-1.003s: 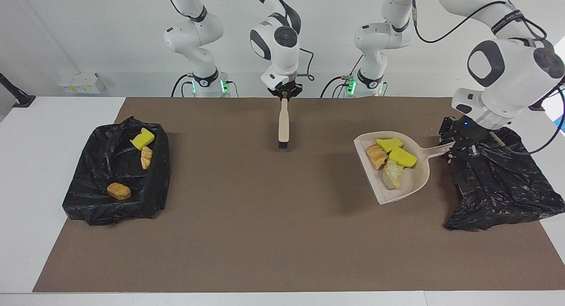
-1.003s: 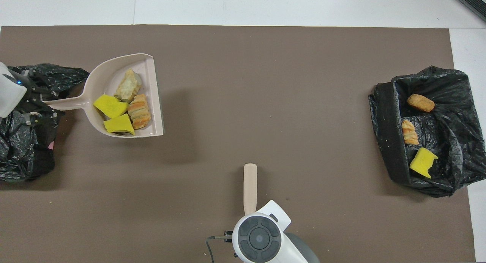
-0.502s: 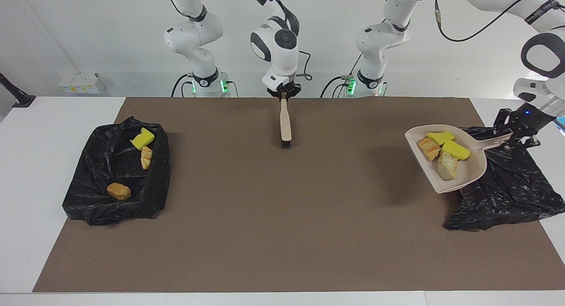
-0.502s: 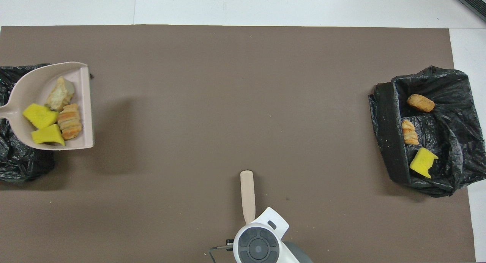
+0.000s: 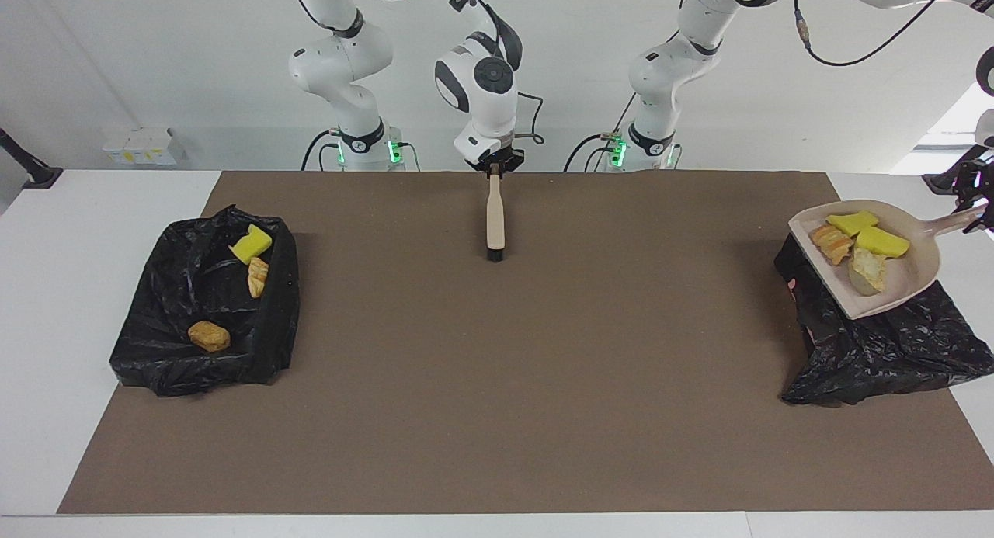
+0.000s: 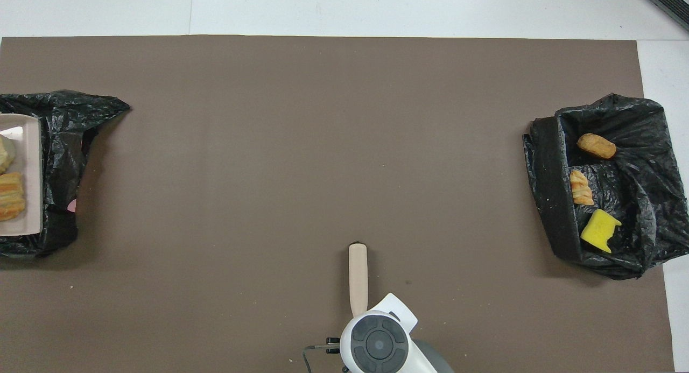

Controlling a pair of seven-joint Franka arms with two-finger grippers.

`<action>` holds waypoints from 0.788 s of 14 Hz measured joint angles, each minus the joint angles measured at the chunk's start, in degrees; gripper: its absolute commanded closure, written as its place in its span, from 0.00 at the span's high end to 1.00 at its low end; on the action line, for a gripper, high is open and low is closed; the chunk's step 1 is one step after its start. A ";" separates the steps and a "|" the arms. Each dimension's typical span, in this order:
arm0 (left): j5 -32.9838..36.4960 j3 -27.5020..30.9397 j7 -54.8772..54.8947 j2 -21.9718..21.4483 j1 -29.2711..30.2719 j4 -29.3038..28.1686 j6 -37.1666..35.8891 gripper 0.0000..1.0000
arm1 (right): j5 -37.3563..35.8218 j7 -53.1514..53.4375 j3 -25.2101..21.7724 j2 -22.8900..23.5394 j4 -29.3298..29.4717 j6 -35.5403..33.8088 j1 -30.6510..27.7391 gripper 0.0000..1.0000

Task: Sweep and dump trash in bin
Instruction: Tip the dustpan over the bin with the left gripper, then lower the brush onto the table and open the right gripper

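Note:
The beige dustpan (image 5: 897, 286) hangs tilted over the black-bagged bin (image 5: 877, 344) at the left arm's end of the table. My left gripper (image 5: 980, 210), at the frame's edge, is shut on its handle. In the pan lies trash: two yellow sponge chunks (image 5: 880, 242), a striped bread piece (image 5: 831, 243) and a pale lump (image 5: 866, 269). The overhead view shows only the pan's lip (image 6: 24, 222) and part of that trash (image 6: 11, 195). My right gripper (image 5: 495, 168) is shut on the handle of a beige brush (image 5: 495, 216), bristles on the mat near the robots, mid-table.
A second black-bagged bin (image 5: 155, 344) sits at the right arm's end, holding a yellow sponge (image 5: 250, 244), a bread piece (image 5: 257, 276) and a brown lump (image 5: 208, 335). A brown mat (image 5: 497, 383) covers the table between the bins.
My left arm has carried the loaded dustpan toward its end of the table and up over the bin there. The right arm drew the brush slightly toward the robots.

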 measured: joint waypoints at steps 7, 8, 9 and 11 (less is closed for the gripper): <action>18.25 -0.69 -8.82 0.57 -1.26 -5.27 9.87 0.00 | 0.05 -0.04 -0.01 0.00 -1.49 1.73 -0.01 0.49; 21.17 -0.79 -10.01 0.55 -2.08 -5.61 10.02 0.00 | 0.05 -0.05 -0.01 0.01 -1.58 2.19 -0.02 0.50; 24.19 -0.82 -11.60 0.46 -2.96 -5.78 10.02 0.00 | 0.05 -0.05 -0.01 0.03 -1.61 2.70 -0.05 0.55; 30.03 -0.85 -15.43 -0.01 -4.51 -5.99 9.31 0.00 | 0.06 -0.05 -0.06 0.20 -1.55 3.81 -0.36 0.66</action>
